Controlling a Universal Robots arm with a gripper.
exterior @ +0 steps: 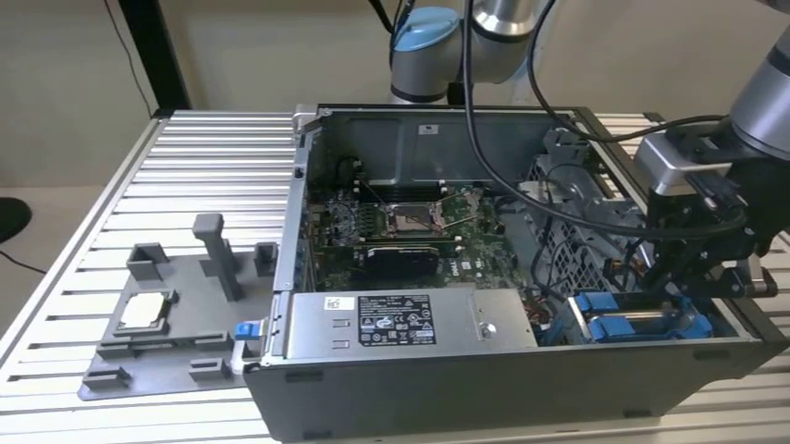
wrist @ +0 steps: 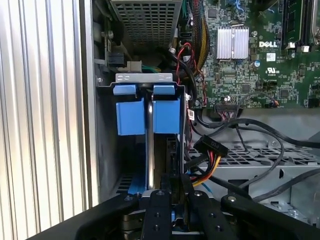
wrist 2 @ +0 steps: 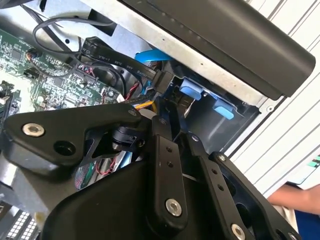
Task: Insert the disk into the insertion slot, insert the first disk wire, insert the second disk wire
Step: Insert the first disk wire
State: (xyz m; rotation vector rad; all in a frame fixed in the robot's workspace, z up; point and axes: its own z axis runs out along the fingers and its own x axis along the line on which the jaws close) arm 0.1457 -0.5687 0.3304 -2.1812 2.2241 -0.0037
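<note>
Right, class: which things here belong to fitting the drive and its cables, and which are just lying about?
Job: tool, drive bay, plug with coloured wires, blue cable.
Lying about: chip, grey tray, power box, circuit board.

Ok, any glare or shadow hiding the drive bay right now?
First wrist view: the drive bay is deep in shadow below its well-lit blue tabs. Second wrist view: the table slats wash out white. Exterior view: even light, no glare on the case.
</note>
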